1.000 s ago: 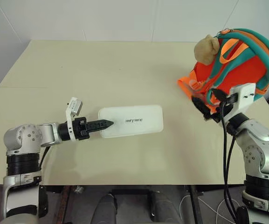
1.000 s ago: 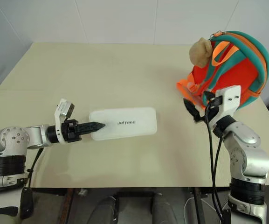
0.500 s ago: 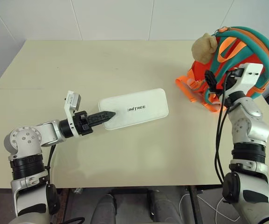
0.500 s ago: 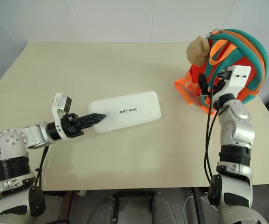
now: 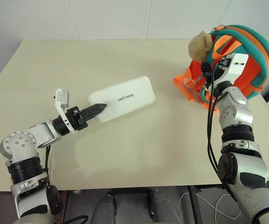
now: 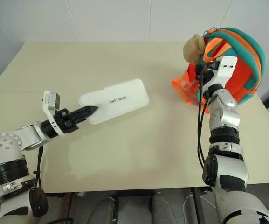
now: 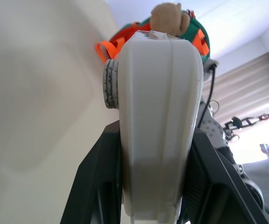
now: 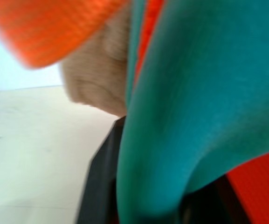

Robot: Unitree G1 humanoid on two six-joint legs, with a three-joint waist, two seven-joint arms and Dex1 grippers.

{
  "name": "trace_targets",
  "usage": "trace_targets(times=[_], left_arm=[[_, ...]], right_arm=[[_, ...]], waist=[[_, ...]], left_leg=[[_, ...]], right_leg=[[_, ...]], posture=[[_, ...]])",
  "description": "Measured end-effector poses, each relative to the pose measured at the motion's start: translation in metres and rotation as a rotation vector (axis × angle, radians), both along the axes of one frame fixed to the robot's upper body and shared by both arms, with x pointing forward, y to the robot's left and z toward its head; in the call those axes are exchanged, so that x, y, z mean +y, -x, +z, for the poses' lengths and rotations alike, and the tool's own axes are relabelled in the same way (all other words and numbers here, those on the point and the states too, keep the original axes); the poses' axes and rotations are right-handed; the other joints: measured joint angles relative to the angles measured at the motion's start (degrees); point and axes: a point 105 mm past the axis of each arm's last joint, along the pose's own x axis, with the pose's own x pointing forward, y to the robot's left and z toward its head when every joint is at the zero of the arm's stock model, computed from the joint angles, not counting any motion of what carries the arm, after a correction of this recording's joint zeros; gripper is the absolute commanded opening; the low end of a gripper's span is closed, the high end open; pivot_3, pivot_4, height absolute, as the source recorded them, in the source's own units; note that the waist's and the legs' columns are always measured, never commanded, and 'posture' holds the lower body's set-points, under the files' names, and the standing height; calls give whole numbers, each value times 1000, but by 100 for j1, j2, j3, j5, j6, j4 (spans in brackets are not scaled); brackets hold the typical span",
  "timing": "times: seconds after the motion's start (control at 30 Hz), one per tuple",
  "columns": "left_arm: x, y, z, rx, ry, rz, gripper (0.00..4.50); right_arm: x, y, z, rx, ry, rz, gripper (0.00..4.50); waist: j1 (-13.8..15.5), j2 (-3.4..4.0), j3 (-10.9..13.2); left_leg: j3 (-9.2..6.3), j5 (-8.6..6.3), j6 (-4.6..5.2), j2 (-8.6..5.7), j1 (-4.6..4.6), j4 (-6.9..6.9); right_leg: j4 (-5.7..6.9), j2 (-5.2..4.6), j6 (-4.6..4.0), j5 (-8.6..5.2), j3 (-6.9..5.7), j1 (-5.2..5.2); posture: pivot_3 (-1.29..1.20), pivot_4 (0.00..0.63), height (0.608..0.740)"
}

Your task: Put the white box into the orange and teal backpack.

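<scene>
Where right gripper (image 5: pixel 208 70) meets backpack (image 5: pixel 246 51), strap hides jaws.

Right gripper (image 5: pixel 207 71) fingertips are sitting buried against the orange and teal backpack (image 5: pixel 251 60); grip point hidden. In the right wrist view a teal strap (image 8: pixel 185 116) is blurring and covering the fingers. The white box (image 7: pixel 155 121) is masking the left gripper's (image 5: pixel 97 108) pads in the left wrist view

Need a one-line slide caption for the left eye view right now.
Left gripper clamps one end of the white box while right gripper closes on a teal strap of the orange and teal backpack.
</scene>
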Motion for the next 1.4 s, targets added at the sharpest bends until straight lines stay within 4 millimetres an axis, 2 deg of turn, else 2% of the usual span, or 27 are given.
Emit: trace_targets(times=[0.2, 0.3, 0.43, 0.57, 0.63, 0.73, 0.83, 1.03, 1.13, 1.27, 1.4], left_arm=[[21, -16, 16, -35, -16, 94, 1261], [38, -25, 25, -51, -66, 154, 1261], [46, -32, 34, -79, -92, 164, 1261], [56, -39, 46, -124, -121, 179, 1261], [57, -41, 50, -139, -125, 176, 1261], [60, -43, 48, -142, -137, 170, 1261], [59, -45, 47, -140, -144, 153, 1261], [58, -42, 51, -193, -180, 119, 1261], [60, -35, 59, -242, -182, 82, 1261], [68, -21, 80, -350, -208, 38, 1261], [69, -14, 87, -401, -221, 0, 1261]], right_arm=[[42, 27, 29, -95, 57, 228, 0], [73, 57, 43, -138, 83, 420, 0], [100, 94, 58, -181, 114, 622, 0], [120, 132, 70, -205, 169, 804, 0], [126, 150, 68, -193, 194, 890, 0], [133, 174, 59, -142, 234, 1015, 0], [137, 189, 56, -105, 261, 1081, 0], [133, 199, 33, -9, 333, 1100, 0], [128, 206, 22, 40, 371, 1114, 0], [124, 217, 24, 51, 363, 1156, 0], [124, 223, 28, 57, 359, 1185, 0]], waist=[[9, 1, 0], [0, 2, 1], [32, 3, 2], [45, 3, 2], [60, 3, 2], [84, 2, 2], [98, 2, 2], [139, 1, 2], [169, -2, 3], [165, -1, 3], [180, -2, 3]], left_leg=[[3, 4, -7, 1, -10, -6], [10, 8, -14, 4, -37, -10], [13, 9, -16, 6, -48, -15], [14, 7, -12, 5, -54, -14], [11, 6, -10, 6, -58, -15], [10, 5, -8, 5, -70, -10], [9, 5, -7, 5, -91, 5], [9, 5, -6, 5, -92, 6], [9, 4, -6, 5, -95, 8], [10, 4, -5, 6, -93, 8], [9, 5, -3, 6, -95, 22]], right_leg=[[12, 1, 0, 0, 2, -23], [34, 2, -4, -3, 7, -70], [32, 3, -7, -5, 5, -81], [25, 1, -7, -5, 5, -82], [22, 1, -8, -6, 2, -82], [17, 0, -8, -6, -1, -87], [26, 0, -7, -5, -1, -105], [27, 1, -7, -6, 0, -107], [26, 2, -7, -6, -1, -108], [29, 1, -8, -6, 0, -108], [34, 1, -8, -6, -1, -107]], posture=[[0, 150, 740], [0, 150, 740], [0, 150, 740], [0, 150, 740], [0, 150, 740], [0, 150, 740], [0, 150, 740], [0, 150, 740], [0, 150, 740], [0, 150, 740], [0, 150, 740]])
